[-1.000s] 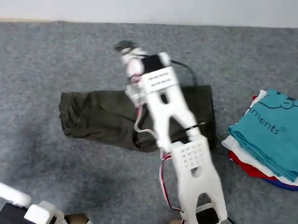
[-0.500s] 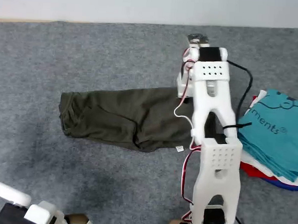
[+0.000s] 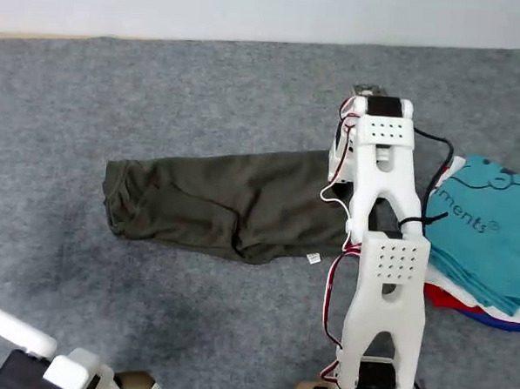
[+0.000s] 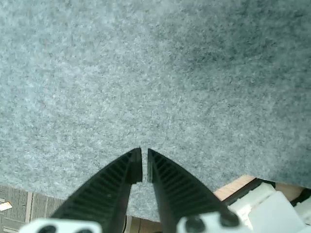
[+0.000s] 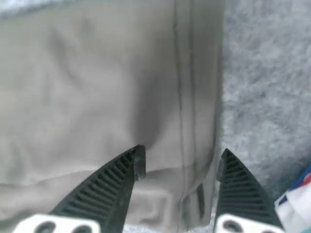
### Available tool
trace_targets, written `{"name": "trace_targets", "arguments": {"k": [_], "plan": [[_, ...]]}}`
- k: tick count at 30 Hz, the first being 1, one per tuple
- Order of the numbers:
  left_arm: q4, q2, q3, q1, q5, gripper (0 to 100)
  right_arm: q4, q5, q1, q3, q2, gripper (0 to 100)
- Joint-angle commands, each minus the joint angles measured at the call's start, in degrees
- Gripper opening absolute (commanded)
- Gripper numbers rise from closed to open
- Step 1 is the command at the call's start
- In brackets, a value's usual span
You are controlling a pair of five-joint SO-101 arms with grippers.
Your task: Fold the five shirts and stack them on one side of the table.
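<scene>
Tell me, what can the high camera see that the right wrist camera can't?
High view extra: the olive shirt laid out long, the teal shirt topping the stack, and the white right arm stretched over the shirt's end.
Right wrist view extra: the right hand open, its fingers spread over the shirt's hemmed edge.
Both share: the olive shirt, the grey table cover and a corner of the stack.

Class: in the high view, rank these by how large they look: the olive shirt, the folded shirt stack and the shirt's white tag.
1. olive shirt
2. folded shirt stack, though the picture's edge cuts it off
3. white tag
</scene>
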State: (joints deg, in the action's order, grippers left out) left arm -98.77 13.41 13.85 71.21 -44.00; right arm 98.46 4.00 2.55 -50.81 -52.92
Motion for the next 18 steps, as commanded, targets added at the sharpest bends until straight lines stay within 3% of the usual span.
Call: {"name": "trace_targets", "arguments": {"k": [1,7,12,18], "plan": [[-1.58,1.67,-2.15,-0.62,0.53,3,-0.66,0.44,0.04,-0.79,-0.57,24.7],[-1.58,1.67,-2.07,-0.26,0.53,3,-0.13,0.18,0.75,-0.79,-4.62,21.6],[-1.58,1.67,-1.89,-0.18,0.53,3,0.04,-2.46,0.92,-0.88,-3.82,0.2],[-1.58,1.67,-1.80,-0.35,0.53,3,2.77,-4.92,2.24,-0.88,2.33,1.0]]}}
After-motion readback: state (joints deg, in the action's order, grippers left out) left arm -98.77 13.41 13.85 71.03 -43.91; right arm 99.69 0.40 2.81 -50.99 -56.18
